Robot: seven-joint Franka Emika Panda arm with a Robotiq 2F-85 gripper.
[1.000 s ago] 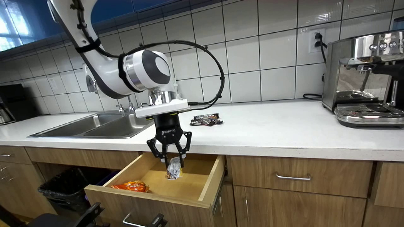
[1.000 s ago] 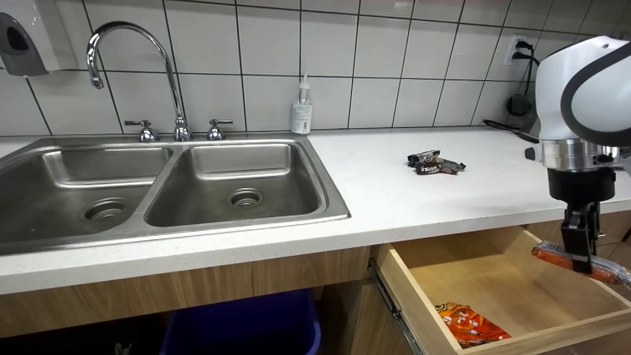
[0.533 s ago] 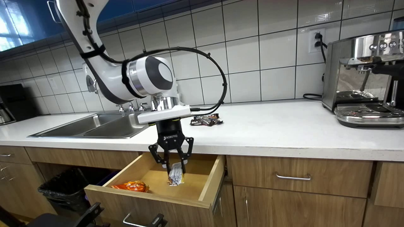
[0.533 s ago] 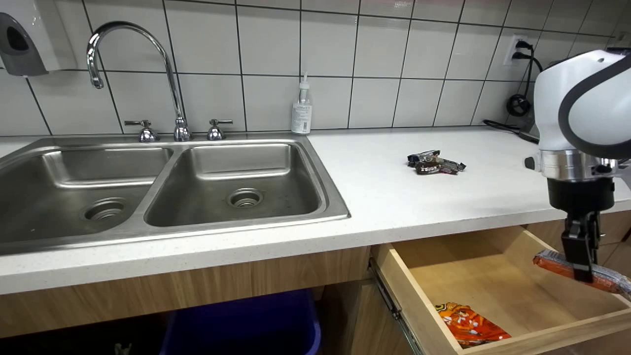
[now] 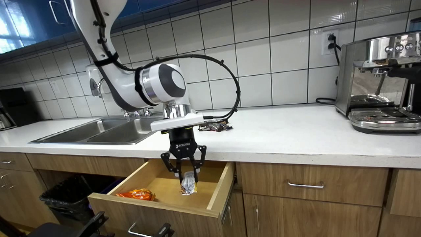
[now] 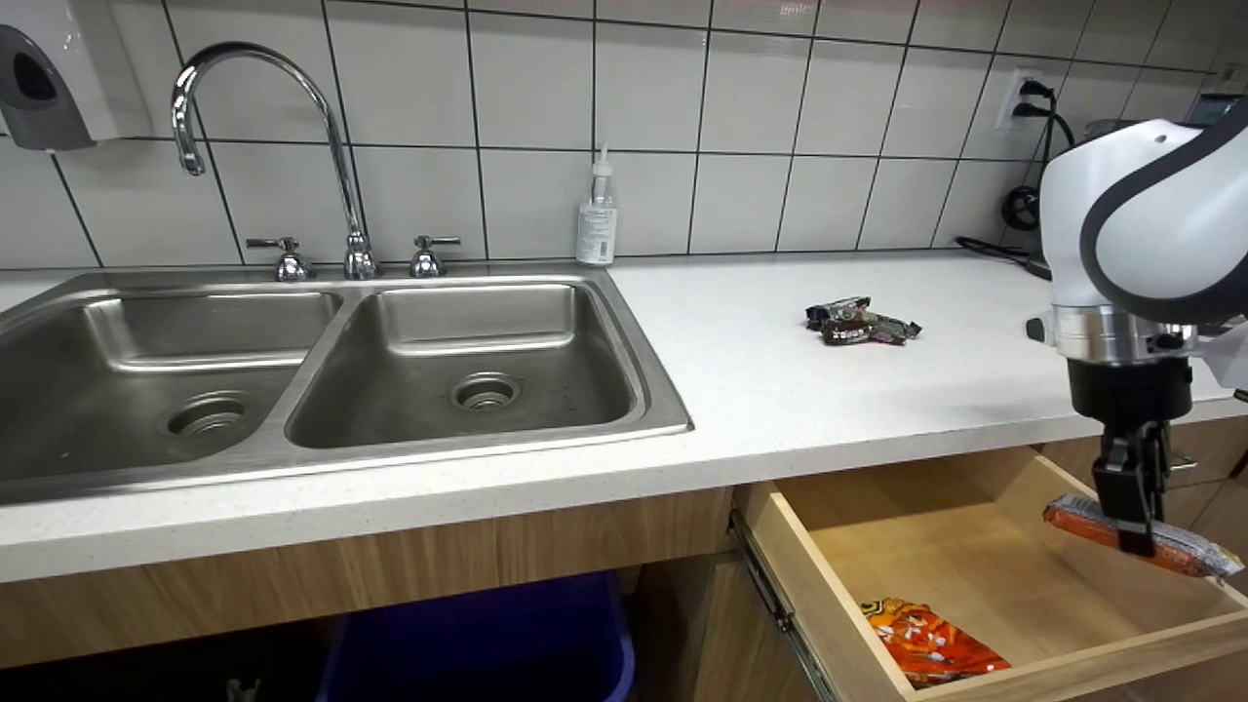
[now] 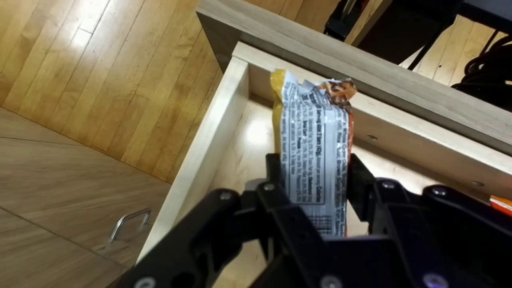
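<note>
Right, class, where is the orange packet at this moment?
In both exterior views the orange packet lies inside the open drawer, near its front corner on the picture's left, left of the wrapped bar in the gripper.

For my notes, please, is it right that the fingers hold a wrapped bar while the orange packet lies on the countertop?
Not quite: the orange packet lies inside the open drawer, as both exterior views show. The fingers do hold a wrapped bar.

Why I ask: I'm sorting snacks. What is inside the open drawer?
Inside the drawer, an orange packet lies near a front corner; anything beneath it is covered from view. The fingers hold a wrapped bar over the drawer.
</note>
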